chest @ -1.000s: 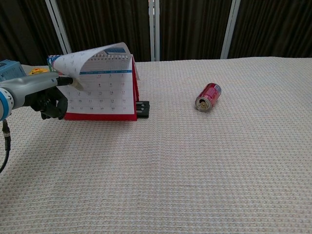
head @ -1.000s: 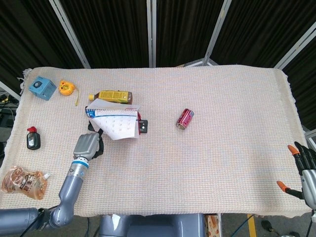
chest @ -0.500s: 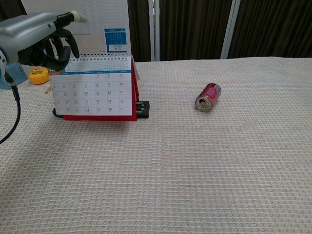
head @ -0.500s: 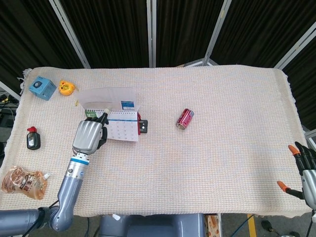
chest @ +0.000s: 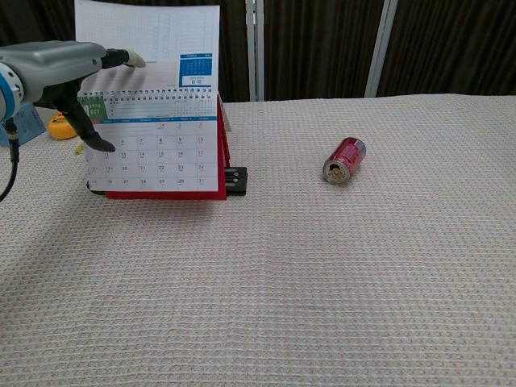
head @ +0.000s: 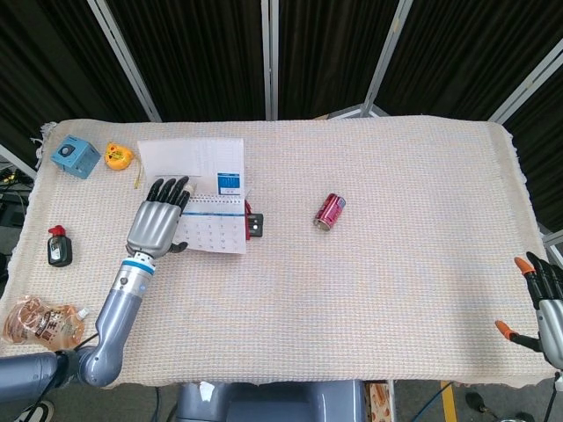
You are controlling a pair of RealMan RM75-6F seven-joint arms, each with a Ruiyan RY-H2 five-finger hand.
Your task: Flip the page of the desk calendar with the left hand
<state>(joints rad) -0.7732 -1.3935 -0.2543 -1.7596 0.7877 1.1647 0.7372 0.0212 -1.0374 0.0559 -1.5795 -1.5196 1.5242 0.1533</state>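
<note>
The desk calendar stands on its red base at the back left of the table, with one thin page upright above the spiral binding; it looks light and floppy, so push near the free top edge, not the coil. The left hand is open flat against that page, fingers close together, pinching nothing as far as I can tell. The right hand idles well off at the table's right edge, fingers apart.

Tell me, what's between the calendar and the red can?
Only bare woven cloth, in both views; a small black clip sits right against the desk calendar, well short of the red can.
</note>
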